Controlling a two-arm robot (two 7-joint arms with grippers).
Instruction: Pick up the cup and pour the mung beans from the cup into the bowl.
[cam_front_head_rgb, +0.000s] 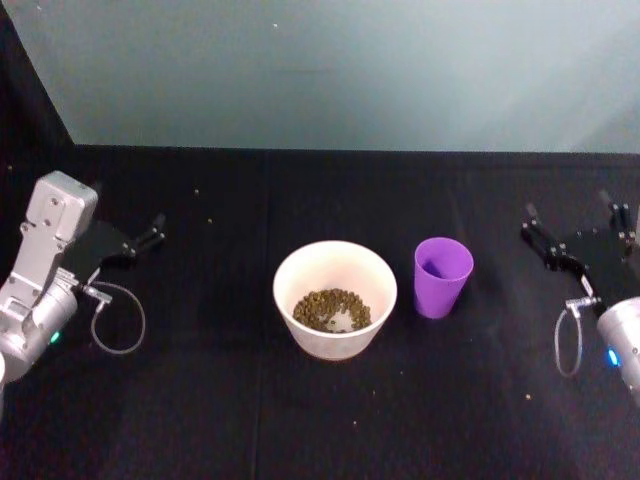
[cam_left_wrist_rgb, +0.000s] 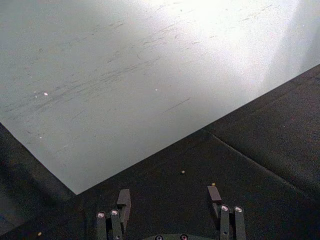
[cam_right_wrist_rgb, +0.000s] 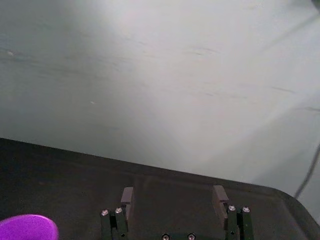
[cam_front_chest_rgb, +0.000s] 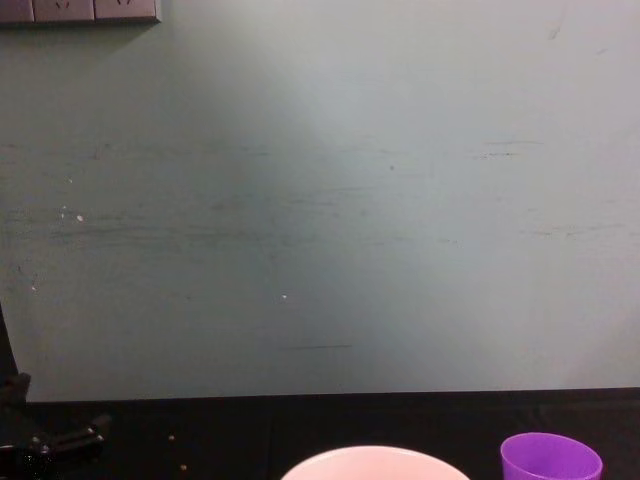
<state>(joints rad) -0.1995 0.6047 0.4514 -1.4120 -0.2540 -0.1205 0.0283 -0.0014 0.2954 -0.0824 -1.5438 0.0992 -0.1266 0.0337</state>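
cup (cam_front_head_rgb: 443, 276): upright beside bowl (cam_front_head_rgb: 335, 297), beans (cam_front_head_rgb: 331, 309) apparently already inside; right hand (cam_front_head_rgb: 572, 246) nearer, open, empty; left hand (cam_front_head_rgb: 140, 240) open, empty.

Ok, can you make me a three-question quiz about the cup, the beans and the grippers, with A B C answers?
1. Where is the cup?
A. Inside the bowl
B. On the table at the bowl's right side
C. In a gripper

2. What colour is the cup?
A. Purple
B. Yellow
C. Green

3. Where are the beans?
A. Heaped on the table
B. Pouring from the cup
C. Lying in the bowl

Answers:
1 B, the cup stands upright beside the bowl, and the left gripper and right gripper sit open far out at the sides.
2 A, it is bright purple.
3 C, they form a heap on the bowl's bottom.
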